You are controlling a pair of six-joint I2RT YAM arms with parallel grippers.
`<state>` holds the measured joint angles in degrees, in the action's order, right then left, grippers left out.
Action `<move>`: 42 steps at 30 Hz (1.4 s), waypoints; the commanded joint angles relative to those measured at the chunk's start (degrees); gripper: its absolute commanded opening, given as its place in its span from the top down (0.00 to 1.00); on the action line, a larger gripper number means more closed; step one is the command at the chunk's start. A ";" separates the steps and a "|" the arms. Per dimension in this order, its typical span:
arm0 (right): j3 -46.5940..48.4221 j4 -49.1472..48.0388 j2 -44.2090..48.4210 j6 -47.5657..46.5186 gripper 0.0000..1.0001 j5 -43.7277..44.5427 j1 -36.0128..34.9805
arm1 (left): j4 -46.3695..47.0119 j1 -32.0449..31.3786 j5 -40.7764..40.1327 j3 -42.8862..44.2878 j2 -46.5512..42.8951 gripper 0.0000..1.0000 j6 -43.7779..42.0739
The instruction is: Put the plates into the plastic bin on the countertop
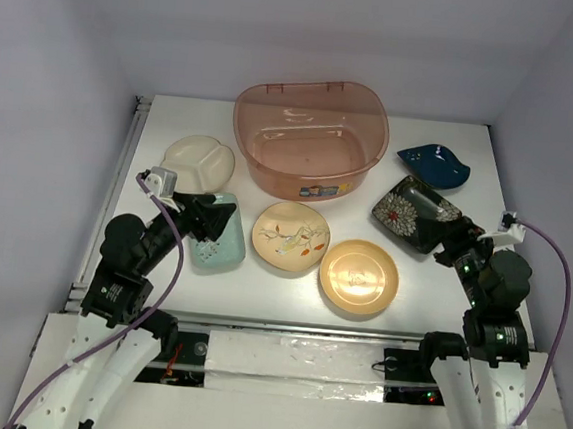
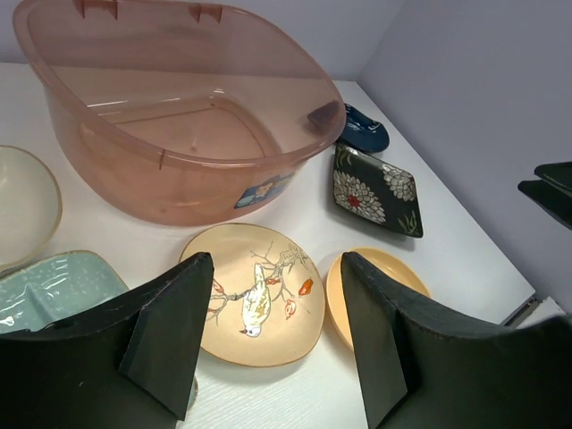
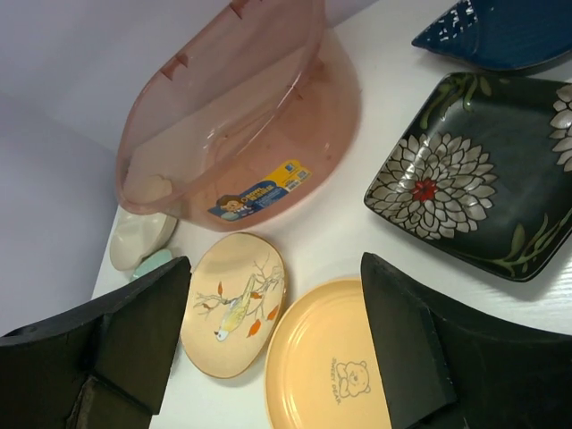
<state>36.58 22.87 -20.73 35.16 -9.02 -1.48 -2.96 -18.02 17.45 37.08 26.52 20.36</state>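
Under the left pincer (image 1: 217, 220), the mint-green plate (image 1: 227, 250) lies half hidden.

This is a robotics lab booth. Plain pale walls (image 1: 48, 73) box in a white desk (image 1: 259, 297), with two cabled robot arms (image 1: 127, 261) at its edge.

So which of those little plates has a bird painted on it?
The cream round plate in front of the pinkish plastic bin; the black square plate bears only flowers.
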 commanded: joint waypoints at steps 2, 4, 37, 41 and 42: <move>-0.19 -5.29 0.08 0.35 0.17 -0.83 0.24 | 1.38 -0.26 1.27 0.10 -1.21 0.43 -0.94; -0.63 -6.08 0.08 0.96 0.19 -1.00 0.24 | 1.29 -0.26 1.53 0.01 -1.65 0.44 -1.02; -1.78 -23.84 -47.64 13.27 0.31 12.09 22.31 | -3.28 -7.29 -9.37 0.89 -7.10 0.73 -1.73; -0.72 -23.93 -52.65 14.41 0.34 10.43 24.67 | -3.63 -8.35 -10.33 0.89 -7.89 0.68 -1.73; -0.89 -25.23 -54.66 14.59 0.35 9.55 25.37 | -3.72 -8.35 -10.68 0.89 -8.06 0.67 -1.73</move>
<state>33.63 1.87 -72.86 49.74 3.88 21.80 -7.77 -25.85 8.23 36.88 19.46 19.09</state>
